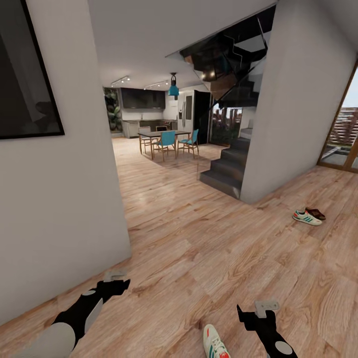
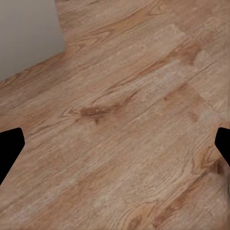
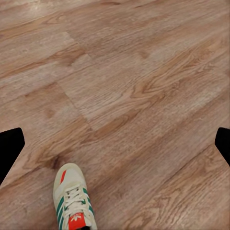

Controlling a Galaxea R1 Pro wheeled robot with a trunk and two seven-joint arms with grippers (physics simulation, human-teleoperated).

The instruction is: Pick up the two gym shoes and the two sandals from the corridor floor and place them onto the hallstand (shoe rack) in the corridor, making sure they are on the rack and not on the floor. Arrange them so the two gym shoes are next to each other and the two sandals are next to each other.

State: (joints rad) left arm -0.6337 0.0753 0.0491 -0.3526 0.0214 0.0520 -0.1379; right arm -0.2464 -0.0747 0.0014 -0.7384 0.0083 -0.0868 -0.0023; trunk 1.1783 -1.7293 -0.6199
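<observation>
One cream gym shoe (image 1: 215,343) with green stripes lies on the wood corridor floor (image 1: 209,248) at the near edge of the head view, between my two arms; the right wrist view shows the same gym shoe (image 3: 73,200). A second gym shoe (image 1: 307,217) lies far to the right, with a dark brown sandal (image 1: 315,213) just behind it. My left gripper (image 1: 115,275) hangs low near the white wall, open and empty. My right gripper (image 1: 266,305) is open too, just right of the near shoe. In both wrist views the black fingertips (image 2: 9,146) (image 3: 9,146) stand wide apart. The hallstand is out of view.
A white wall (image 1: 59,199) runs close on my left. A dark staircase (image 1: 228,169) and a white pillar (image 1: 293,124) stand ahead on the right. A dining table with teal chairs (image 1: 166,139) sits far back. A glass door (image 1: 343,134) is at the right edge.
</observation>
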